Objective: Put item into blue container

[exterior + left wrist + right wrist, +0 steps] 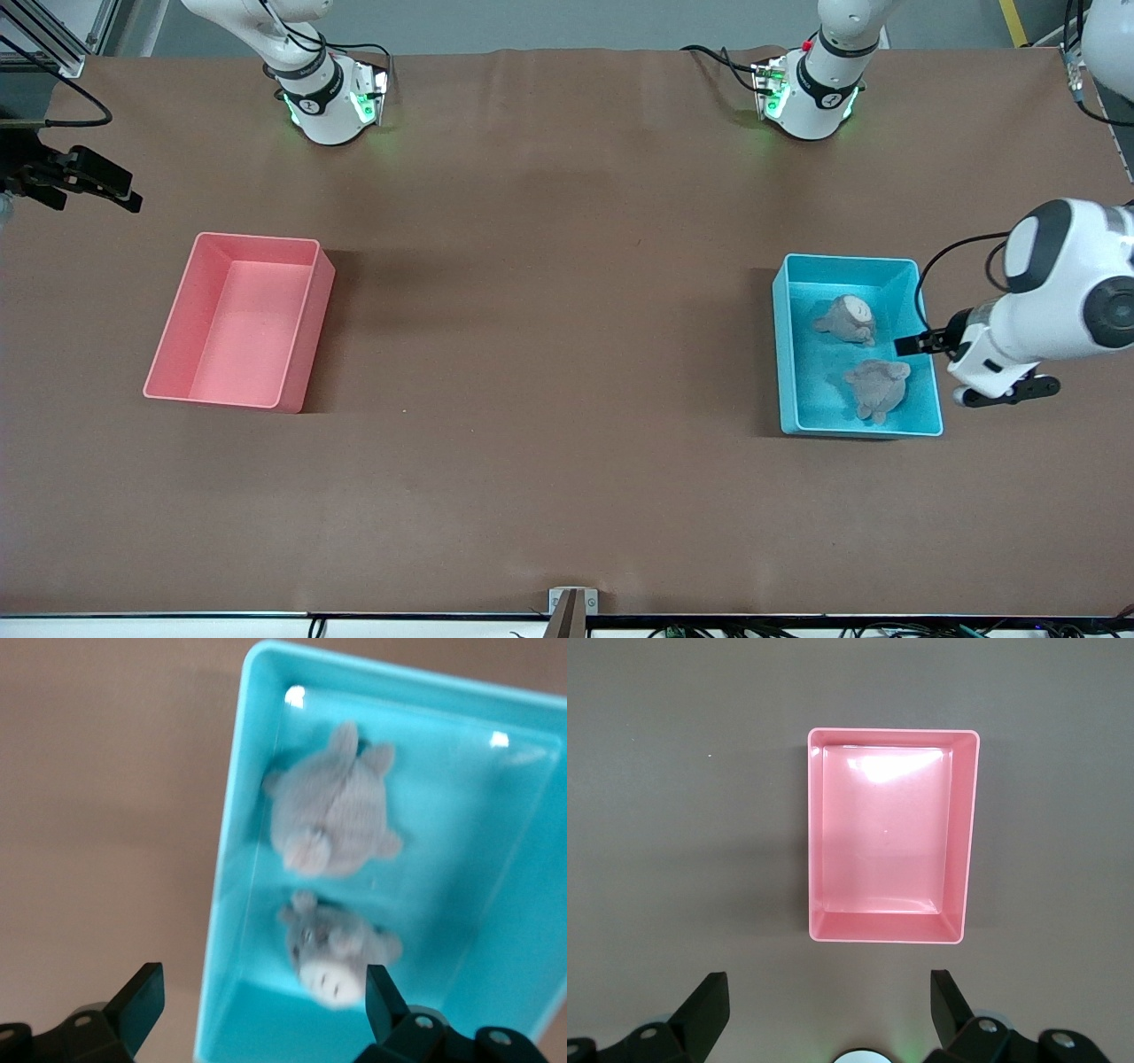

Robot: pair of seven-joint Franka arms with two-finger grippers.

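A: Start with the blue container [856, 346]. Where was it?

B: It sat on the brown table [549, 354] toward the left arm's end, long side running toward the front camera. One container, cyan, and two grey plush toys lay inside it.

A: Two, you counted?

B: Two. One plush toy [849, 320] with a pale face lay in the half farther from the front camera; the other plush toy [878, 388] lay in the nearer half, just apart from the first.

A: And the left gripper?

B: The left gripper [974, 368] hung beside the container, at the table-end side of its rim. Fingers were spread wide with nothing between them; the left wrist view looked down on both toys.

A: Moving away from the container?

B: One pink bin [241, 320] stood well apart from it, toward the right arm's end, nothing inside. The right gripper [828, 1014] was above that bin, fingers also wide apart, holding nothing.
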